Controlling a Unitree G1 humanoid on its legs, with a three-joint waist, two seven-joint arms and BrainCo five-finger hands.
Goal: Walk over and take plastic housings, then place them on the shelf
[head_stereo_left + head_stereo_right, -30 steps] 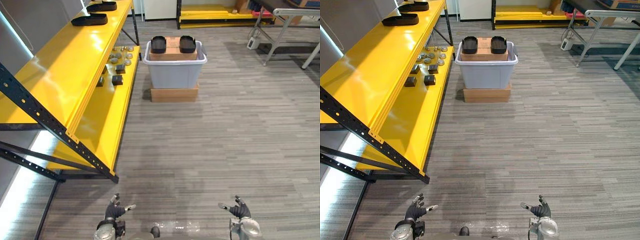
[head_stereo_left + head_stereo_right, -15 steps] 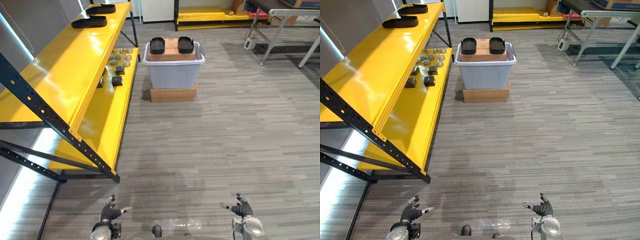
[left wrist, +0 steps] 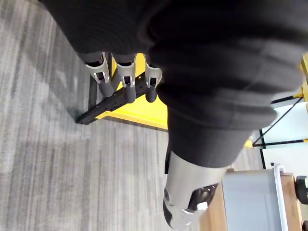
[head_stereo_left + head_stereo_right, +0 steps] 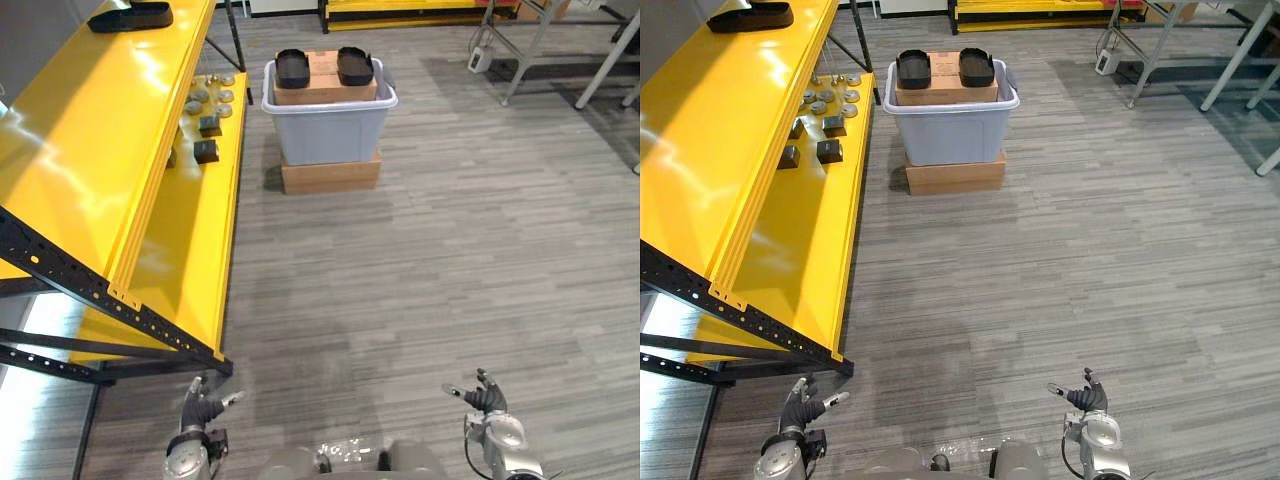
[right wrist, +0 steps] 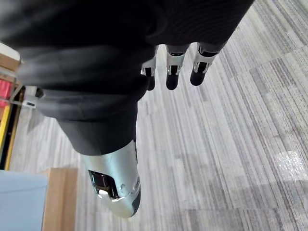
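Plastic housings [image 4: 292,68]: two, black, oval, shallow, raised rims. Side by side on cardboard box [image 4: 325,92] inside grey bin [image 4: 325,130] (bin sits on flat carton [image 4: 331,173]), just beside yellow shelf [image 4: 90,140]. Third housing [image 4: 130,15] on shelf top level. Left hand [image 4: 200,410], right hand [image 4: 485,400]: well above floor, far from bin, fingers relaxed, empty.
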